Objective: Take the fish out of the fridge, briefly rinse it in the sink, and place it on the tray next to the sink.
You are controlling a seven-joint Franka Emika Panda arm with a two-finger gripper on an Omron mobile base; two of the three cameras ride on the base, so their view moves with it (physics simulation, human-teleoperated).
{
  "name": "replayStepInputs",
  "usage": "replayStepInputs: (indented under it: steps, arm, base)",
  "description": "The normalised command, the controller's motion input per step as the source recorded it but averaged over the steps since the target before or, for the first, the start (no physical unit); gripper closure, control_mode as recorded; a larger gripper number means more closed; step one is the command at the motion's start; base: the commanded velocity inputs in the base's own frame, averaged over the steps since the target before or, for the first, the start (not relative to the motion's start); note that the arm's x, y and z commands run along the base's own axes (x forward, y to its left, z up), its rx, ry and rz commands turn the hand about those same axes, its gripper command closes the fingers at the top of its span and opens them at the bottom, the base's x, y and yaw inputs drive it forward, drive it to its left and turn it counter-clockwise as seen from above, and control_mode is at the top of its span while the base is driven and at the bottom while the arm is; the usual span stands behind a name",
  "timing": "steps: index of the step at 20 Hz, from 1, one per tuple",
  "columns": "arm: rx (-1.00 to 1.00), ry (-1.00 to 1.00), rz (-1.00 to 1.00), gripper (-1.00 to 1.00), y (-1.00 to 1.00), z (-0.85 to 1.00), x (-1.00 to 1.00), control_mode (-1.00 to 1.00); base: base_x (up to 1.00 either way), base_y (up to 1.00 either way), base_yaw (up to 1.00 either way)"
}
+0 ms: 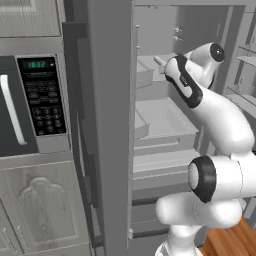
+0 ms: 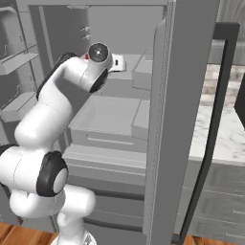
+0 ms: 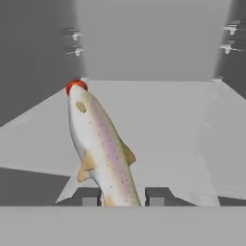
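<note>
The fridge (image 1: 165, 125) stands open, its door (image 1: 107, 125) swung wide. Inside are pale shelves and an open drawer (image 2: 107, 117) with nothing visible in it. The arm reaches into the upper compartment, above that drawer.

In the hand view, the fish (image 3: 101, 149) sits between the fingertips (image 3: 89, 196) of the hand (image 3: 122, 197), which is gripping its tail end. Its long axis runs away from the hand toward the fridge's back wall, leaning slightly left in that view, with the head (image 3: 76, 86) farthest out. Whether it touches the shelf (image 3: 168, 134) cannot be told.

The shelf around the fish is bare but for a round red object just beyond the head, with open room to its right. Side walls bound the compartment on both sides. A microwave (image 1: 30, 105) stands left of the fridge door; a marble table (image 2: 222, 134) lies to the right.
</note>
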Motion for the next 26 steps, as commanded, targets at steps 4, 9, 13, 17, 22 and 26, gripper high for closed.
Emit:
replayStepInputs:
  steps: [4,9,13,17,22,26]
  arm:
    - [0.03,-0.07,-0.03,1.0,0.33,0.4,-1.0,-1.0]
    - [0.05,0.03,-0.13,1.0,0.11,0.18,-1.0,-1.0]
    - [0.0,0.18,-0.18,1.0,0.08,-0.06,-1.0,-1.0]
    - [0.0,0.09,-0.19,1.0,0.0,-0.38,-1.0,-1.0]
    - [0.0,0.02,-0.08,1.0,0.02,-0.41,-0.86,-1.0]
    - [0.0,0.0,-0.01,1.0,0.01,-0.4,-0.92,-1.0]
  base:
    - [0.0,0.0,0.0]
    - [0.0,0.0,0.0]
    - [0.0,0.0,0.0]
    - [0.0,0.0,0.0]
    - [0.0,0.0,0.0]
    - [0.0,0.0,0.0]
